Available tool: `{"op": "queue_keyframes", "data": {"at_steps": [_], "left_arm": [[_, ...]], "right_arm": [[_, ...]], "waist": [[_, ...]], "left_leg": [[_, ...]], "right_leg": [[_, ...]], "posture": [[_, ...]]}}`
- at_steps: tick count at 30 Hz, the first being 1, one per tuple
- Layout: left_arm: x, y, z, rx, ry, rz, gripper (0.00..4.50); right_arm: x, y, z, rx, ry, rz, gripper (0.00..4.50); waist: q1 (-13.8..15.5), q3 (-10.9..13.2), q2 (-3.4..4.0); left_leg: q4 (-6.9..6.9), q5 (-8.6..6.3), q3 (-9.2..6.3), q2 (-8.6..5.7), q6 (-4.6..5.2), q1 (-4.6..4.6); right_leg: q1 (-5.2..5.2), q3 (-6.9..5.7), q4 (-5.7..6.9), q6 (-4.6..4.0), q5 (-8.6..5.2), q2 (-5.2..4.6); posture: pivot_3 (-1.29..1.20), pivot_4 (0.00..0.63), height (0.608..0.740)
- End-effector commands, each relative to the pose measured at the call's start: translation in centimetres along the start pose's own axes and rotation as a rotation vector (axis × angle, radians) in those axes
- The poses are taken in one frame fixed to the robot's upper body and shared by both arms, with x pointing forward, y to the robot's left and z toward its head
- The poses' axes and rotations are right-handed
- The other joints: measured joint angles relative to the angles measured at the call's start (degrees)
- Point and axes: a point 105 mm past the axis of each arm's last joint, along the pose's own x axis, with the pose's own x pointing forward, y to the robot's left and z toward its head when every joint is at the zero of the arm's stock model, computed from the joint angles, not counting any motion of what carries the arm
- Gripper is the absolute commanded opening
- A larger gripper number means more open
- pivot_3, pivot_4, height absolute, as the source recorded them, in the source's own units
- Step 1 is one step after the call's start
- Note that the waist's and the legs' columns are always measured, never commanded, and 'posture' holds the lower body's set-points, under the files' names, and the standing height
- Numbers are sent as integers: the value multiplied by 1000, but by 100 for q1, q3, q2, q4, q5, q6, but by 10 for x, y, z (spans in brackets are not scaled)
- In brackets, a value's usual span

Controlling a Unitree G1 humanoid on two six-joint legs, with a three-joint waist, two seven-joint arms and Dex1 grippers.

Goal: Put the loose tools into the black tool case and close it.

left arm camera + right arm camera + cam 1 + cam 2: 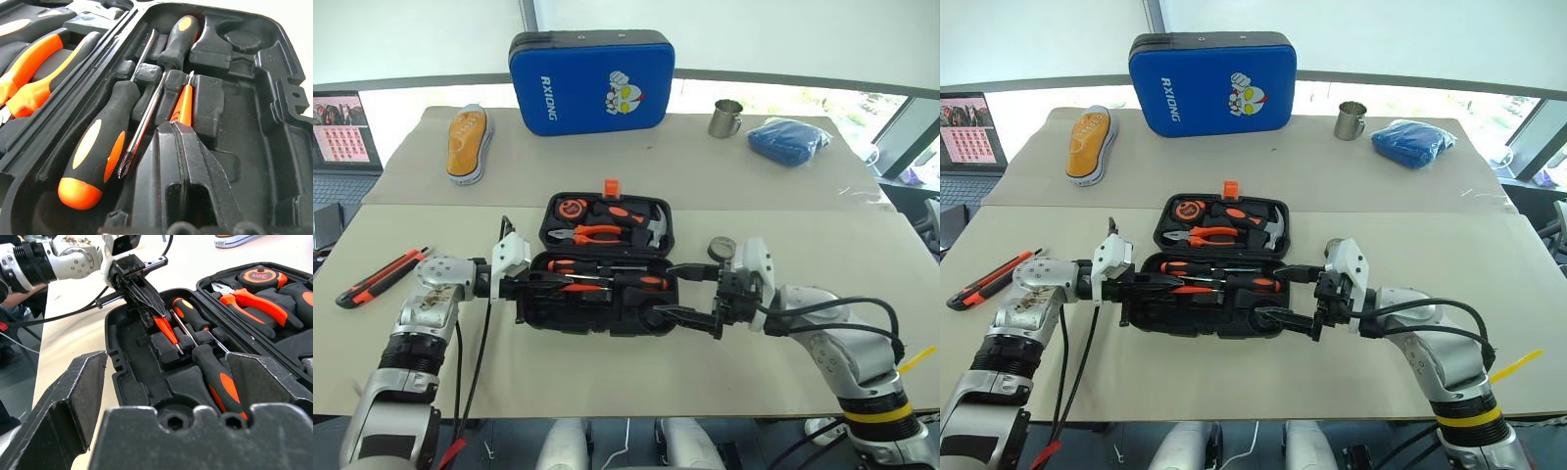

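Now my left gripper (156, 313) is clamped on the slim orange tester screwdriver (168, 333) inside the open black tool case (607, 313); my right gripper (690, 294) stands apart.

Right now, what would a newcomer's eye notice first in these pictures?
The open black tool case in the middle of the table, with orange-handled tools in its slots. The left gripper reaches into it, its fingers shut on the slim orange tester screwdriver, while the right gripper stands open at the case's other end. Behind, a big blue cartoon-printed case stands upright.
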Motion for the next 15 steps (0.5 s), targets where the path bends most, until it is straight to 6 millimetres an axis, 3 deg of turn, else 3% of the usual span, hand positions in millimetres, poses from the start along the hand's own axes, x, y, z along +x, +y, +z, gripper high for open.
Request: {"op": "queue_keyframes", "data": {"at_steps": [1, 10, 15], "left_arm": [[3, -11, -29, -83, 118, -16, 22], [3, -30, -34, -170, 177, -90, 22], [4, -18, -23, -154, 115, -12, 22]], "right_arm": [[-1, 2, 11, -49, -38, 4, 4500], [0, 2, 10, -50, -39, 13, 4500], [2, 1, 10, -52, -43, 19, 4500]], "waist": [[1, -8, 4], [-11, -49, 43], [-12, -54, 52]], "left_leg": [[0, 0, 0, 0, 0, 1], [0, 0, 2, 0, 0, 26], [0, 0, 4, -2, 0, 36]], "right_leg": [[1, 0, 0, 0, 0, 0], [14, 4, 19, 0, -1, 1], [17, 9, 28, 0, -2, 2]], "posture": [[0, 150, 740], [0, 150, 740], [0, 150, 740]]}}
